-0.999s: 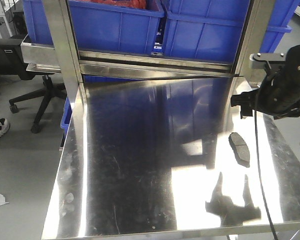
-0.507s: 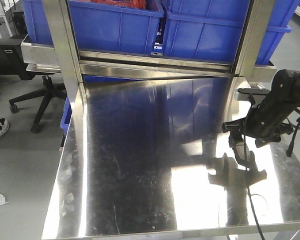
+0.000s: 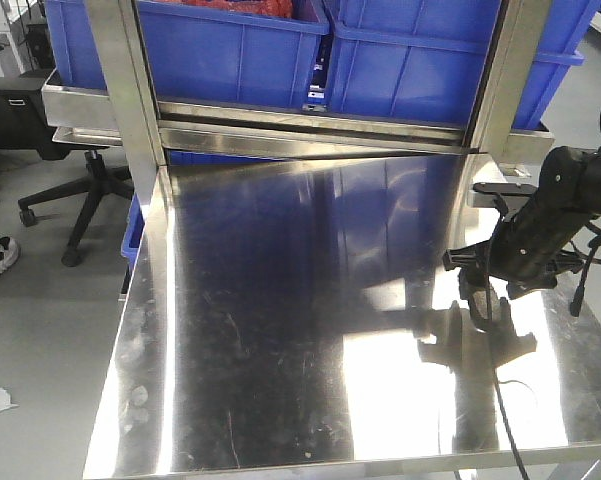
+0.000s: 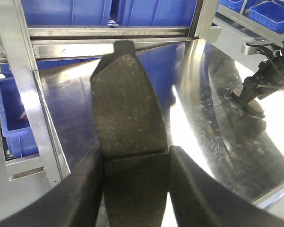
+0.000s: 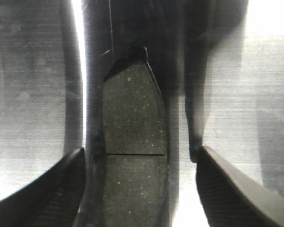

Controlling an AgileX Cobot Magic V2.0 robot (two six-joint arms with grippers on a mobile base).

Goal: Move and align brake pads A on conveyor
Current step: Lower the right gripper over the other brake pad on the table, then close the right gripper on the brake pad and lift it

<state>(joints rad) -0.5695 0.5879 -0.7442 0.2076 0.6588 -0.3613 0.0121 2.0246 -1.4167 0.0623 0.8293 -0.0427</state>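
The right gripper comes down from above the tabletop's right side and now sits low, jaws spread either side of the brake pad, covering it from the front.

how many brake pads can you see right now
2. One brake pad is clamped in the jaws of the left gripper. The other brake pad lies flat on the steel table between the open jaws of the right gripper. Others may be out of view.
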